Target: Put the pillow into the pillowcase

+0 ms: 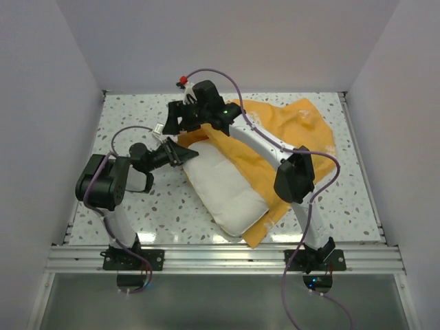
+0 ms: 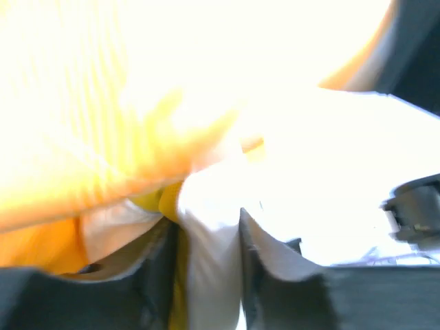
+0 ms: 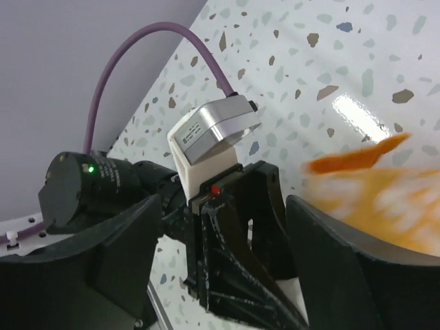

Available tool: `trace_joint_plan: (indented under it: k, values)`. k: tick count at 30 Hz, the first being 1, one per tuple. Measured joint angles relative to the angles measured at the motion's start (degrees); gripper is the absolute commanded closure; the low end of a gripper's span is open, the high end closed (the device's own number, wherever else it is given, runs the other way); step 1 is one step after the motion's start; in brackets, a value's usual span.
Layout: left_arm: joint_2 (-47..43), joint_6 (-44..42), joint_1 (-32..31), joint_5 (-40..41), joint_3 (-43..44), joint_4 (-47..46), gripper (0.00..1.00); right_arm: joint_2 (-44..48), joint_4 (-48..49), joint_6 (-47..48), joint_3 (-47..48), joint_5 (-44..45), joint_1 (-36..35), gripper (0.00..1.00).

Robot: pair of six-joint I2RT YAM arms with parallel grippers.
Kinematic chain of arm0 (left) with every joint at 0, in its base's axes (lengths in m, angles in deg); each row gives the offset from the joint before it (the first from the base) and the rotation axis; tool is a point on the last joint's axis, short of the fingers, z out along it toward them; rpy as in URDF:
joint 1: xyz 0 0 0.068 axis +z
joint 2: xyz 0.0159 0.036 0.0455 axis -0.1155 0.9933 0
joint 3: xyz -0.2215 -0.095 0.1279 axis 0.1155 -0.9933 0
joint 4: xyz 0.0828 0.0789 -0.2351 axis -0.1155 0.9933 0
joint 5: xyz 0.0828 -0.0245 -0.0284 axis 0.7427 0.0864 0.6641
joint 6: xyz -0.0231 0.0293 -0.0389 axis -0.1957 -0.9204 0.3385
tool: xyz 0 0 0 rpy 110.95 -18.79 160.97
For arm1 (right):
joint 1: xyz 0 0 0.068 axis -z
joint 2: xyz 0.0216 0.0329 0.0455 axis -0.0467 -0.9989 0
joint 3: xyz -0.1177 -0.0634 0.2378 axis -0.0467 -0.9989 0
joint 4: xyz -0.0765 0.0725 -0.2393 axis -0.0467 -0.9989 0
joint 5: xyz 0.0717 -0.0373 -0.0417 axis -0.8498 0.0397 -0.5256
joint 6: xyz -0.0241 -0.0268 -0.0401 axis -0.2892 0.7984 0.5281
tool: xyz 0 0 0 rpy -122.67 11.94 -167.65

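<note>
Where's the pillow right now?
In the top view the pillow lies mid-table between the two arms, slanting from the left gripper at its far corner down toward the near edge, with the pillowcase along its right side.

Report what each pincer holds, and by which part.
Left pincer: a fold of the pillow's white cloth at its far corner sits between the fingers; grip firmness cannot be told. Right pincer: open, holding nothing.
</note>
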Motion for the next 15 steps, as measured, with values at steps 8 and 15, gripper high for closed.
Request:
trace_joint_plan:
  k: [8,15]
  values:
    - [-12.6,-28.2,3.7,-0.7,0.6,28.7,0.21,4.5,-3.8,8.6,-7.3,0.0,6.8,0.09]
    - [-30.8,-68.9,-7.8,12.3,11.5,64.2,0.12,28.4,-16.3,21.2,-31.0,7.8,22.8,0.18]
